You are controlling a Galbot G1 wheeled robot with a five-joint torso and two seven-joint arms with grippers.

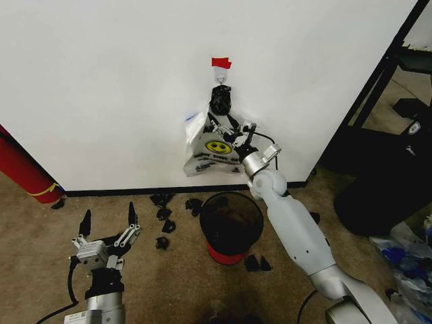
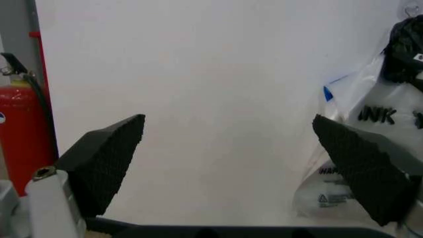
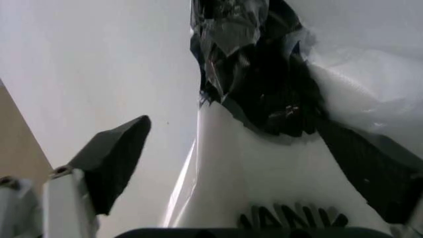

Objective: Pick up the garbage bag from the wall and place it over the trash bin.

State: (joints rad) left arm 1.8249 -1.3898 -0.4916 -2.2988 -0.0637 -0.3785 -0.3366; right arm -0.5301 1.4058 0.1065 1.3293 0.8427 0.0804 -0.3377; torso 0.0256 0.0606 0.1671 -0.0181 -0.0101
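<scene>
Right claw: spread, at bag hanging on wall | left claw: spread, raised, idle | bin: on floor below.

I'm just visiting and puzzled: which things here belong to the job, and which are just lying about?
Job: hanging bags, wall, bin, right hand at the bags.
Lying about: extinguisher, black scraps on the carpet, plastic heap; left hand idle, raised, open.
</scene>
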